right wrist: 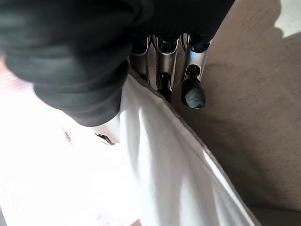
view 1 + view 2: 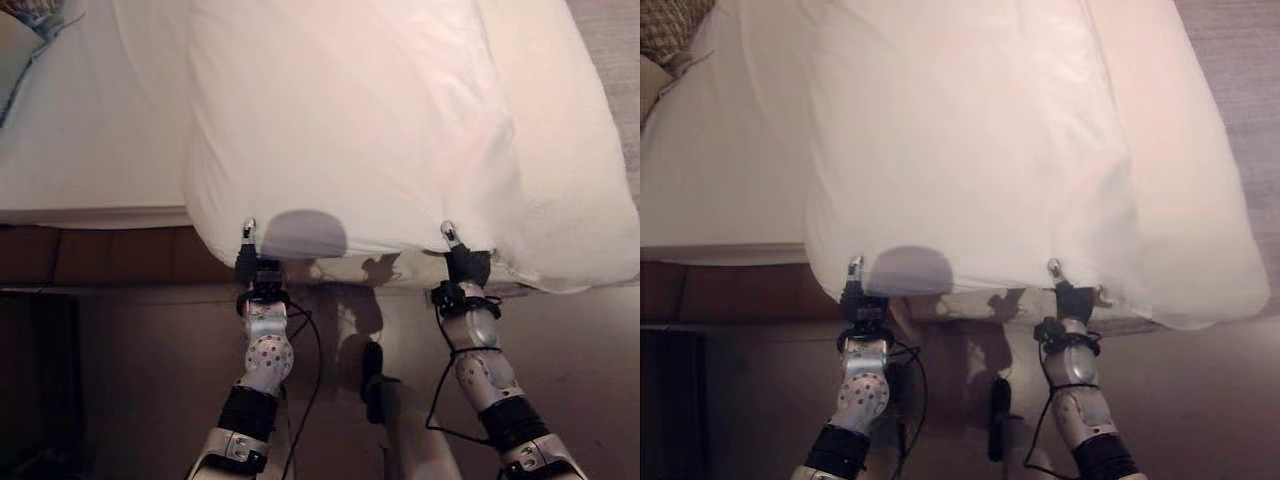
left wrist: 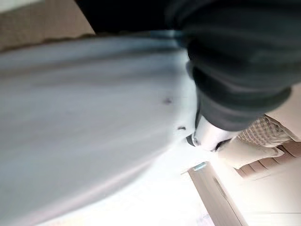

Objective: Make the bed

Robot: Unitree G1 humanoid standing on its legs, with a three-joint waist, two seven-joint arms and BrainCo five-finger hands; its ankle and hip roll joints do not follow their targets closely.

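Observation:
A white duvet (image 2: 350,130) lies lengthwise on the bed, and its near edge hangs over the bed's side toward me. My left hand (image 2: 248,262) grips that edge at its left corner, with the thumb tip showing above the cloth. My right hand (image 2: 466,264) grips the same edge further right. In the right wrist view the curled fingers (image 1: 164,66) sit under the duvet's hem (image 1: 155,136) while the thumb presses on top. The left wrist view has the thumb (image 3: 207,136) against the duvet (image 3: 94,117). The bare sheet (image 2: 90,150) shows to the left of the duvet.
A patterned pillow (image 2: 670,30) lies at the bed's far left corner. The brown wooden bed frame (image 2: 110,255) runs below the mattress edge. A dark low object (image 2: 35,380) stands on the floor at the left. Grey wood-look floor lies beyond the bed's right side.

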